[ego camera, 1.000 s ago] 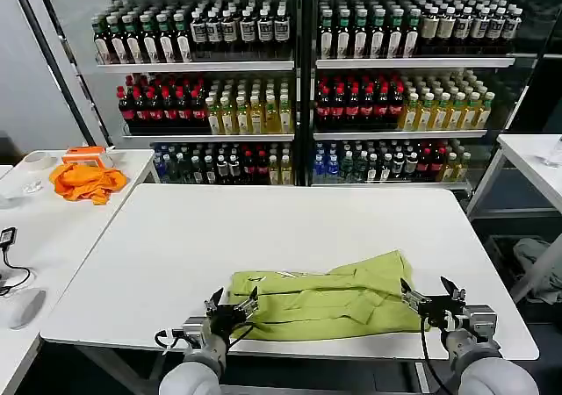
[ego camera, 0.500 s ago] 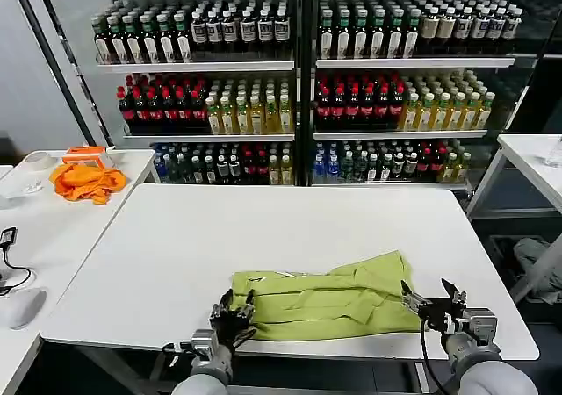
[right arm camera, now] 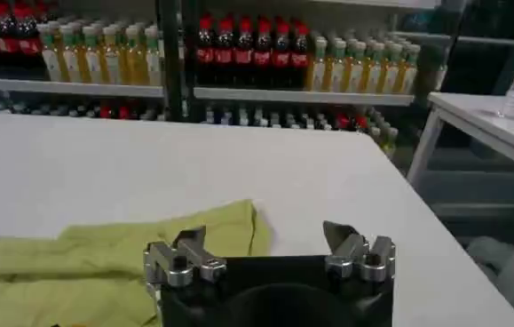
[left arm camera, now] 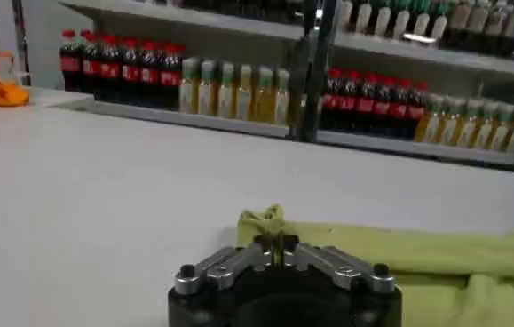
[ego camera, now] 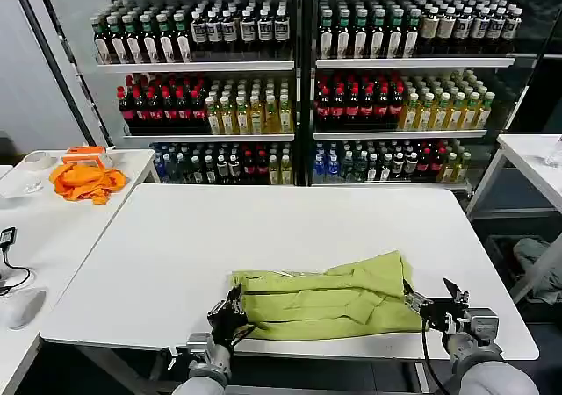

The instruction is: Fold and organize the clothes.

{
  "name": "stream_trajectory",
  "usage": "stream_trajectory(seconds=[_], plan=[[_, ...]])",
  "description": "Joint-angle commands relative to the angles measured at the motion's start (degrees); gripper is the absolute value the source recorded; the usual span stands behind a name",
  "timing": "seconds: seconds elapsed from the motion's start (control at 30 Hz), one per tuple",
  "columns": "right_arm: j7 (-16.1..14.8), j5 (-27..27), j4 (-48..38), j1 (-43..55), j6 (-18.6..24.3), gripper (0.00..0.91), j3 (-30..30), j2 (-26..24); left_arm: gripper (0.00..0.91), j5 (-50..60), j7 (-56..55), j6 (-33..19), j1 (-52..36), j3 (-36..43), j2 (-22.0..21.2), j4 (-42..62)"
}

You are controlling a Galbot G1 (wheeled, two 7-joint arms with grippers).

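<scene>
Lime-green T-shirt [ego camera: 329, 300] bunched in a long folded strip near the front edge of the white table [ego camera: 263, 228], at about six o'clock on the tabletop, a bit of white print showing at the far edge. Left gripper [ego camera: 232, 309] at the strip's nine-o'clock end, fingers pressed together on a small tuft of the fabric there — the same pinch seen from the left wrist [left arm camera: 277, 242]. Right gripper [ego camera: 434, 301] at the three-o'clock end, jaws spread wide with nothing between them, one fingertip [right arm camera: 192, 238] just over the shirt's edge — the other over bare table.
</scene>
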Motion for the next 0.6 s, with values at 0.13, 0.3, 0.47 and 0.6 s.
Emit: stream_trajectory(seconds=[0.13,0.3,0.47,0.6], plan=[[0.07,0.13,0.02,-0.08,0.0,0.907,0.33,-0.06,0.01,-2.0,1.06,-1.83,0.6,-2.35,1.42,-2.27],[0.08,0.26,0.04,0.05,0.0,0.907,0.41,-0.09,0.02,-3.8,1.45,-1.4,1.45,-5.04,3.38,-3.7],[0.04,0.42,-0.05,0.3,-0.03,0.907,0.46,-0.16,0.02,-6.41,2.01,-0.16,1.66,-10.01,6.36,-3.86],[-0.02,0.53,-0.23,0.5,-0.02,0.907,0.44,-0.14,0.01,-9.66,3.19,1.0,1.78,-15.11,10.55,-2.96]])
